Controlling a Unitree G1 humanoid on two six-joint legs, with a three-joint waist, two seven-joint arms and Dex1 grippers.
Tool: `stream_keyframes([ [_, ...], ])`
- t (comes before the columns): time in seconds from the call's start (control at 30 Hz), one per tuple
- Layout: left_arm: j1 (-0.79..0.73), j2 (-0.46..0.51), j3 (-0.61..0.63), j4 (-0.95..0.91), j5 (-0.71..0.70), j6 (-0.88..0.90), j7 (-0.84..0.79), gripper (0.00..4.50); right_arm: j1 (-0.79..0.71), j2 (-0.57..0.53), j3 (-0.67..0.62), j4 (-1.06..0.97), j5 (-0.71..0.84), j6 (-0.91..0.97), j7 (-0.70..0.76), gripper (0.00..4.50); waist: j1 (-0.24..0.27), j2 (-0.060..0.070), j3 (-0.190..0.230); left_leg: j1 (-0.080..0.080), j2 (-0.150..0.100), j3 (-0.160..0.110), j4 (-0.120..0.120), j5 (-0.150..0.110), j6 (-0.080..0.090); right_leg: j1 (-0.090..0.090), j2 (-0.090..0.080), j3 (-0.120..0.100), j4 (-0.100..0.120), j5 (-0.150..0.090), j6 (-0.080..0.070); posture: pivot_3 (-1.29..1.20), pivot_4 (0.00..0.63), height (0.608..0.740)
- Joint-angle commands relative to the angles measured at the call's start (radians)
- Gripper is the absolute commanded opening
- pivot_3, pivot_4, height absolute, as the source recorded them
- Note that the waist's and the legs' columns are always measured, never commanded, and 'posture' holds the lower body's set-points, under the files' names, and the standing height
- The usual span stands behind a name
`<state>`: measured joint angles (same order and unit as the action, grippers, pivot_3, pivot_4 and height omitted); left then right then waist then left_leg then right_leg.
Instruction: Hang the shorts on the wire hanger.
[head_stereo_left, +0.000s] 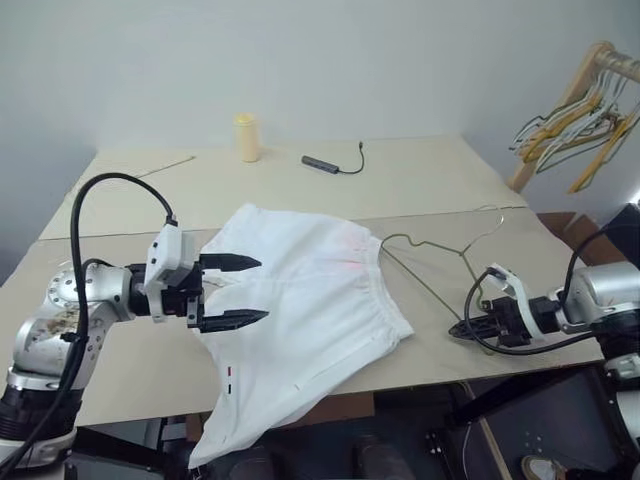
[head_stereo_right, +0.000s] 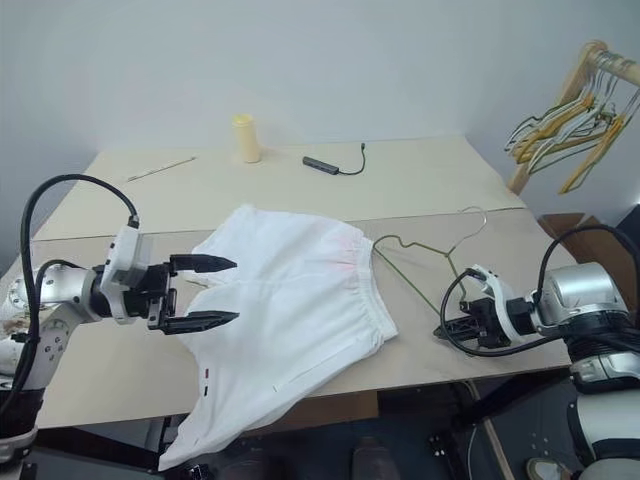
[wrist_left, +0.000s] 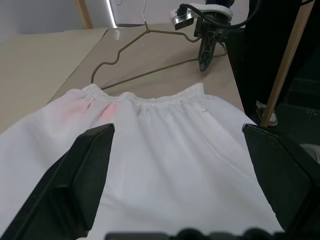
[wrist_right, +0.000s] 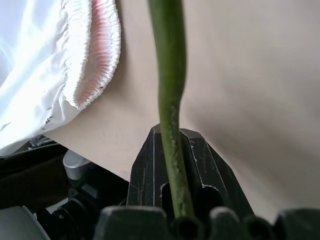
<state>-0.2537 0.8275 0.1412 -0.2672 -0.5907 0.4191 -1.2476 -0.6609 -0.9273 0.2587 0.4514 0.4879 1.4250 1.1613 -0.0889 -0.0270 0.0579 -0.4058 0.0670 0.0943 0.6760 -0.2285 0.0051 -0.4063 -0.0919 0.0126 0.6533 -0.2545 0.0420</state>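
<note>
The white shorts (head_stereo_left: 310, 300) lie spread on the table (head_stereo_left: 120, 370), waistband toward the right, one leg drooping over the front edge. A faint pink patch shows near the waistband (wrist_left: 107, 111). My left gripper (head_stereo_left: 248, 291) hovers open just above the shorts' left part, fingers level and pointing right with nothing between them. The thin grey-green wire hanger (head_stereo_left: 432, 245) lies on the table right of the waistband, its hook toward the back right. My right gripper (head_stereo_left: 462, 328) is shut on the wire hanger's near corner at the table's front edge; the wire (wrist_right: 170, 75) runs between its fingers.
A yellow cylinder (head_stereo_left: 246, 137) and a black cable with a small dark bar (head_stereo_left: 322, 163) sit at the back of the table. A thin stick (head_stereo_left: 165, 167) lies at the back left. A wooden rack with bunched yellow and green hangers (head_stereo_left: 580, 120) stands at the far right.
</note>
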Motion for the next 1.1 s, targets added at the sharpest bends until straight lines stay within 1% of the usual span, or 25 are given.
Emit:
stream_keyframes([
  [0.03, 0.003, 0.015, 0.035, -0.035, -0.022, 0.001, 0.014, 4.45, -0.015, -0.034, 0.020, -0.053, 0.033, -0.021, 0.079, 0.00, 0.005, 0.001, 0.001, 0.000, 0.000, 0.000, 0.000, 0.000, 0.000, 0.000, 0.000, 0.000, 0.000, 0.000, 0.000, -0.06, 0.066, 0.740],
  [0.3, 0.012, 0.022, 0.042, -0.044, -0.031, 0.009, 0.026, 4.45, 0.012, -0.095, 0.112, -0.106, 0.021, -0.074, 0.199, 0.00, 0.022, 0.002, 0.001, -0.001, 0.000, 0.001, -0.001, -0.002, 0.001, 0.000, 0.000, 0.000, -0.004, 0.000, 0.000, -0.05, 0.068, 0.740],
  [0.43, 0.008, 0.029, 0.039, -0.038, -0.025, 0.006, 0.025, 4.45, -0.001, -0.091, 0.175, -0.081, -0.015, -0.128, 0.248, 0.00, 0.024, 0.002, 0.002, -0.001, 0.000, 0.001, -0.001, -0.003, 0.000, 0.000, 0.000, 0.000, -0.005, 0.000, 0.000, -0.04, 0.063, 0.740],
  [0.67, 0.012, 0.039, 0.046, -0.047, -0.026, 0.006, 0.026, 4.45, -0.163, 0.063, 0.210, 0.230, -0.141, -0.237, 0.230, 0.00, 0.021, 0.002, 0.002, 0.000, 0.001, 0.001, -0.001, -0.003, 0.000, 0.001, 0.002, 0.000, -0.005, 0.000, 0.000, -0.02, 0.054, 0.740],
  [0.77, 0.023, 0.045, 0.059, -0.057, -0.026, 0.007, 0.032, 4.45, -0.194, 0.086, 0.229, 0.273, -0.172, -0.267, 0.276, 0.00, 0.030, 0.003, 0.002, -0.002, 0.001, 0.001, -0.001, -0.003, 0.000, 0.000, 0.001, 0.000, -0.006, 0.000, 0.000, 0.01, 0.052, 0.740],
  [0.9, 0.047, 0.052, 0.076, -0.073, -0.028, 0.006, 0.039, 4.45, -0.204, 0.089, 0.273, 0.275, -0.207, -0.316, 0.370, 0.00, 0.048, 0.003, 0.002, -0.003, 0.001, 0.001, -0.001, -0.003, 0.000, -0.001, 0.001, 0.000, -0.007, 0.000, 0.001, 0.02, 0.053, 0.740],
  [0.97, 0.055, 0.053, 0.079, -0.078, -0.028, 0.003, 0.042, 4.45, -0.225, 0.114, 0.278, 0.321, -0.235, -0.335, 0.369, 0.00, 0.051, 0.003, 0.002, -0.003, 0.001, 0.001, -0.001, -0.003, 0.000, -0.001, 0.001, -0.001, -0.006, 0.000, 0.000, 0.03, 0.054, 0.740],
  [1.1, 0.068, 0.050, 0.085, -0.107, -0.041, 0.010, 0.054, 4.45, -0.290, 0.199, 0.237, 0.493, -0.280, -0.378, 0.330, 0.00, 0.051, 0.003, 0.002, -0.001, 0.001, 0.001, -0.001, -0.003, 0.000, 0.000, 0.002, -0.001, -0.006, 0.000, 0.000, 0.05, 0.043, 0.740],
])
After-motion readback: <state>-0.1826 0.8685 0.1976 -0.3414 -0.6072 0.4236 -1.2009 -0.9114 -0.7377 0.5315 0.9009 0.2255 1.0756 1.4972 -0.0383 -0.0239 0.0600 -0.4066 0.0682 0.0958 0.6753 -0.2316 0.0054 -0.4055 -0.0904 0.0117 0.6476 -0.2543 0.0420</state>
